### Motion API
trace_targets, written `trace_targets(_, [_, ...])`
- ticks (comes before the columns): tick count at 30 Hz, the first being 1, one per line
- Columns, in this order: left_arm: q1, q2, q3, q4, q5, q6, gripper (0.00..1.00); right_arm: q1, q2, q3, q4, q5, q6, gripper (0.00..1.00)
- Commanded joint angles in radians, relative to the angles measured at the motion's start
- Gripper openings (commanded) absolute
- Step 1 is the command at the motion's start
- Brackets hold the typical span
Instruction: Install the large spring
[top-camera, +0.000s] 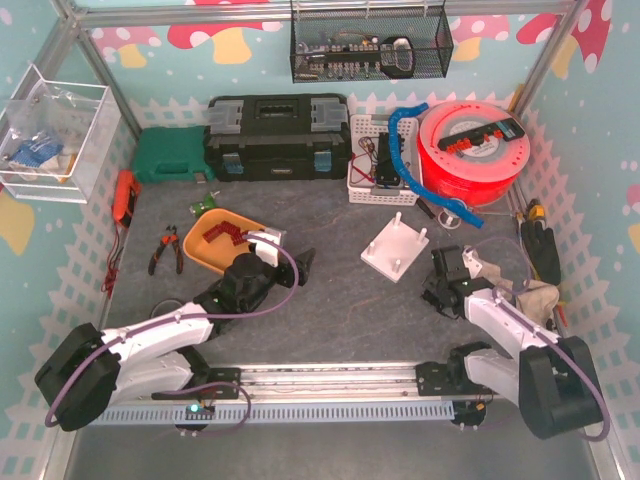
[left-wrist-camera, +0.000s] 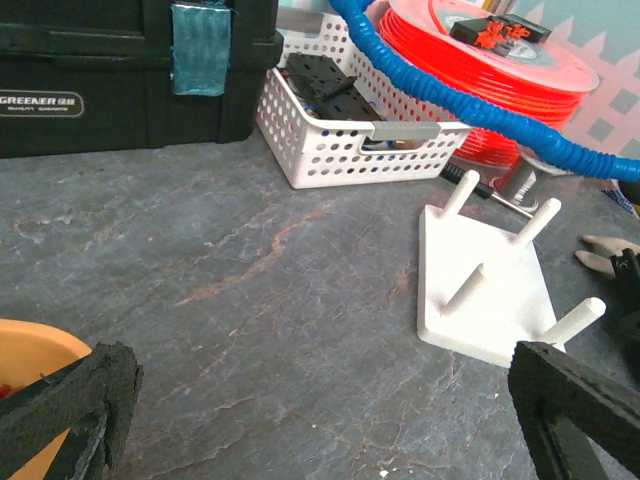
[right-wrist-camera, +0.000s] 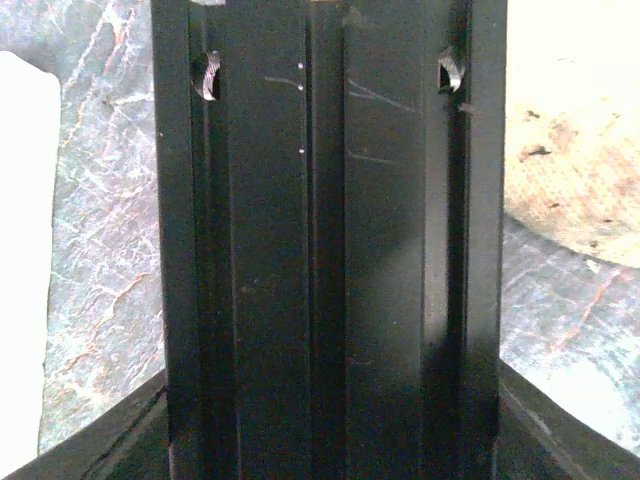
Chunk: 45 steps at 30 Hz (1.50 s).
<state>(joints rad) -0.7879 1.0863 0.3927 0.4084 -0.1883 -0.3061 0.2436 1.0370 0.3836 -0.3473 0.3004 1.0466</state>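
Note:
The white peg board (top-camera: 395, 250) with several upright pegs lies mid-table; it also shows in the left wrist view (left-wrist-camera: 490, 290). An orange tray (top-camera: 205, 255) at the left holds red parts (top-camera: 222, 234); I cannot make out a large spring among them. My left gripper (top-camera: 285, 256) hovers at the tray's right edge, wide open and empty (left-wrist-camera: 330, 410), facing the peg board. The tray's corner (left-wrist-camera: 30, 355) shows by its left finger. My right gripper (top-camera: 443, 290) points down at the table just right of the board, its fingers closed on a black object.
A black toolbox (top-camera: 277, 135), a green case (top-camera: 172, 155), a white basket (top-camera: 380, 165), a blue hose (top-camera: 449, 203) and a red spool (top-camera: 470, 150) line the back. Pliers (top-camera: 165, 250) lie left of the tray. A beige cloth (top-camera: 535, 295) lies beside the right arm.

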Motion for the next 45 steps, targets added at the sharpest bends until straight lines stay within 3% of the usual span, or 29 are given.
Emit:
trace_targets(1, [-0.004, -0.011, -0.005, -0.006, -0.013, 0.015, 0.99, -0.032, 0.047, 0.004, 0.098, -0.031, -0.018, 0.48])
trace_targets(10, [-0.004, -0.007, -0.003, -0.011, -0.033, 0.016, 0.99, -0.059, 0.065, 0.016, 0.074, -0.036, -0.046, 0.74])
trace_targets(15, [-0.004, 0.001, 0.007, -0.016, -0.041, 0.015, 0.99, -0.059, 0.021, 0.080, -0.024, -0.032, -0.085, 0.90])
trace_targets(19, [-0.004, 0.004, 0.034, -0.045, -0.101, 0.002, 0.99, -0.059, -0.066, 0.154, -0.049, -0.085, -0.188, 0.92])
trace_targets(26, [0.015, -0.026, 0.128, -0.154, -0.179, -0.079, 0.99, -0.031, -0.125, 0.230, 0.124, -0.353, -0.391, 0.99])
trace_targets(31, [0.131, -0.019, 0.191, -0.273, -0.124, -0.276, 0.99, 0.010, -0.062, 0.292, 0.225, -0.494, -0.452, 0.99])
trace_targets(37, [0.256, 0.071, 0.280, -0.464, -0.106, -0.516, 0.98, 0.210, -0.014, 0.291, 0.354, -0.362, -0.546, 0.99])
trace_targets(41, [0.306, 0.119, 0.311, -0.529, -0.054, -0.625, 0.89, 0.248, 0.041, 0.263, 0.378, -0.305, -0.579, 0.99])
trace_targets(45, [0.343, 0.145, 0.295, -0.530, -0.003, -0.717, 0.62, 0.249, 0.058, 0.236, 0.389, -0.265, -0.577, 0.99])
